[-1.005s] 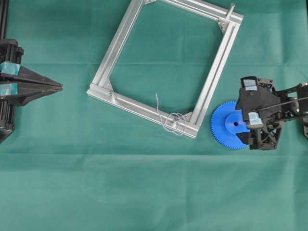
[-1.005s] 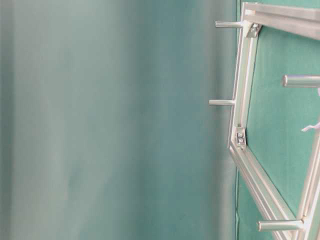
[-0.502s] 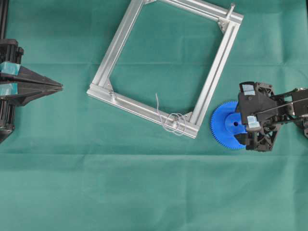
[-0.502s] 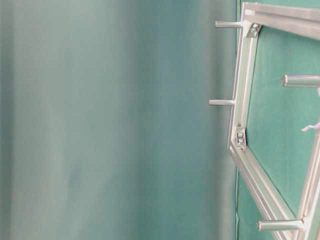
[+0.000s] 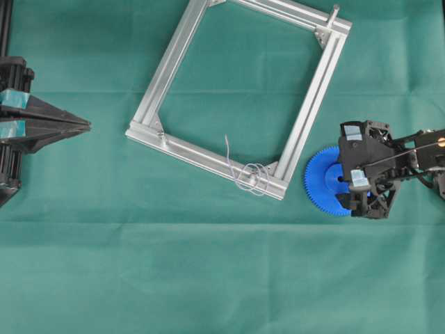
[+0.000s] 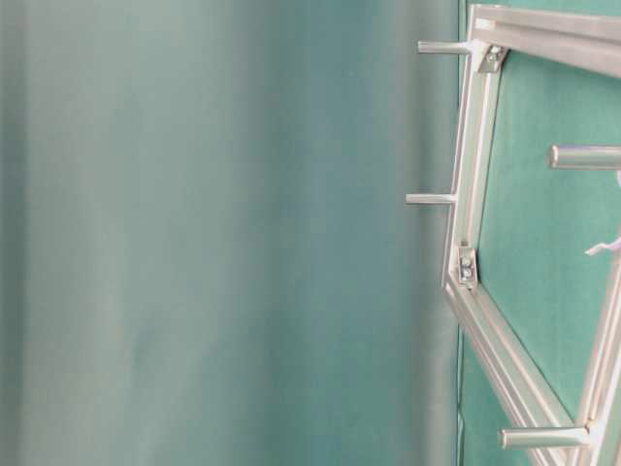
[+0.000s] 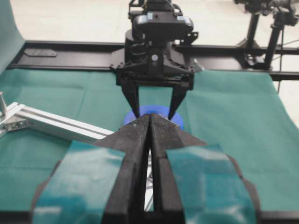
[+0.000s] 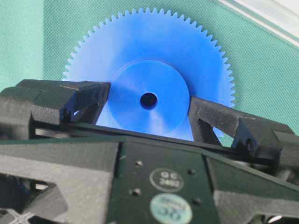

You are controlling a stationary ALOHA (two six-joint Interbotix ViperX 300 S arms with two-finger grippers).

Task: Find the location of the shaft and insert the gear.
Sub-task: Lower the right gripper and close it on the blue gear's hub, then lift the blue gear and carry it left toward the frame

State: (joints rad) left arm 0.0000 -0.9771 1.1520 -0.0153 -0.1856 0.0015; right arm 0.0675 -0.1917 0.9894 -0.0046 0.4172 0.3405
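The blue toothed gear (image 5: 324, 182) lies flat on the green cloth, just right of the frame's near corner. My right gripper (image 5: 345, 181) hangs over its right half. In the right wrist view this gripper (image 8: 149, 106) is open, and its black fingers (image 8: 88, 99) stand on either side of the gear's raised hub (image 8: 148, 84). I cannot tell whether they touch it. The shaft (image 5: 251, 172) stands at the frame's lower corner, wrapped in loops of pale wire. My left gripper (image 5: 87, 125) is shut and empty at the far left, its tips (image 7: 149, 117) pointing toward the gear (image 7: 156, 111).
A square aluminium frame (image 5: 306, 115) lies tilted on the cloth, with a thicker grey peg (image 5: 335, 12) at its top right corner. The table-level view shows the frame's rail (image 6: 473, 175) and several pegs sticking out. A black rail (image 7: 70, 49) runs behind the table.
My right gripper has shifted slightly left and lower over the gear. The gear, the frame and my left gripper have stayed put.
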